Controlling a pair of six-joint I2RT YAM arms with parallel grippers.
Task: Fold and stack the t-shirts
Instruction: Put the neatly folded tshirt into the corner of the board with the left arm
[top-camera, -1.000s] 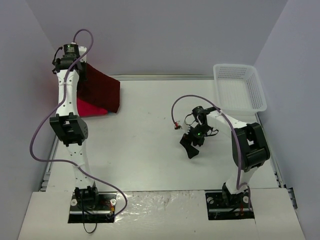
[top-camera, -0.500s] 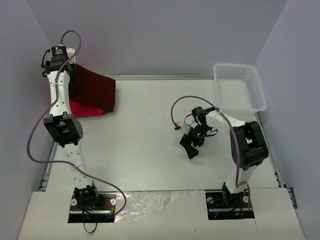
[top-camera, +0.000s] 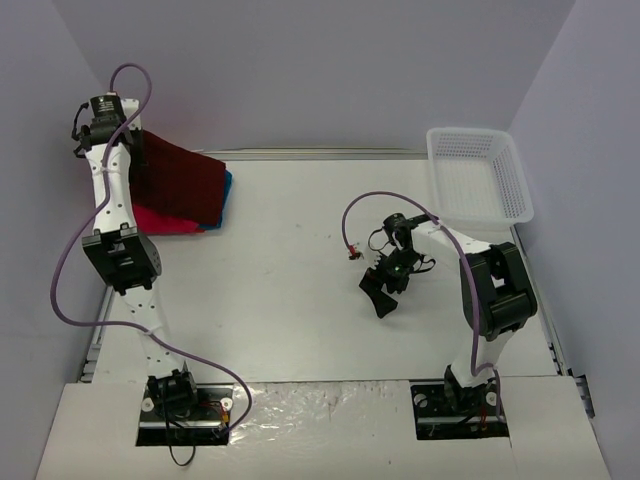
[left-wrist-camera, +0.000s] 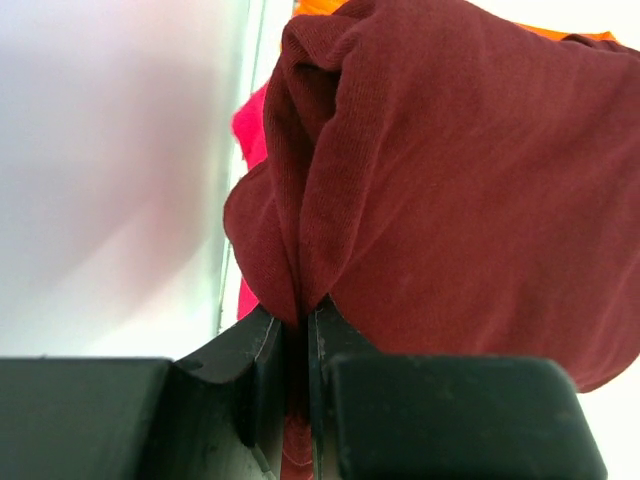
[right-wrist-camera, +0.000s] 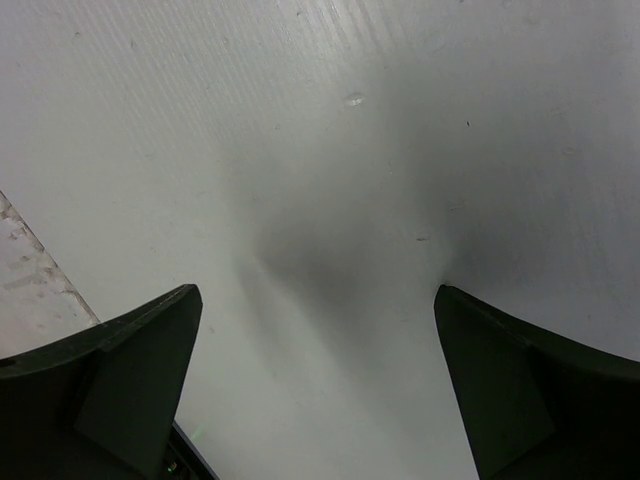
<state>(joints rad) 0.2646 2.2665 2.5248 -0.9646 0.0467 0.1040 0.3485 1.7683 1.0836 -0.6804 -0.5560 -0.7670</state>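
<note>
Top external view: we see the left gripper (top-camera: 138, 142) high at the far left corner, clamped on a bunched edge of the maroon t-shirt (top-camera: 185, 185). The shirt hangs from it as a broad limp sheet. Its lower part appears to rest over the pink t-shirt (top-camera: 160, 220) and the teal t-shirt (top-camera: 224, 190), which are piled on the table (top-camera: 300, 290).

We judge drag to be the main risk. The hanging cloth seems to touch the pile, so a sideways move could pull the lower shirts askew or crumple the fold. The arm is also close to the left wall, and the cloth could brush it.

The right gripper (top-camera: 382, 292) hovers low over bare table at middle right, jaws wide apart and holding nothing. It is well apart from the white mesh basket (top-camera: 520, 195) at the far right corner.

Left wrist view: the two black jaws are pressed together on a thick gather of maroon cloth. It is a fine-ribbed, matte knit that falls in soft rounded folds. Only a narrow pinch is held, so we think the fabric could slip out under its own weight if swung. Pink shows beside the wall behind it, and an orange t-shirt (left-wrist-camera: 560, 32) peeks in at the top.

Right wrist view: the dark wedge-shaped fingers (right-wrist-camera: 120, 380) stand far apart over the smooth, faintly ribbed white surface. Only a soft shadow lies between them.
</note>
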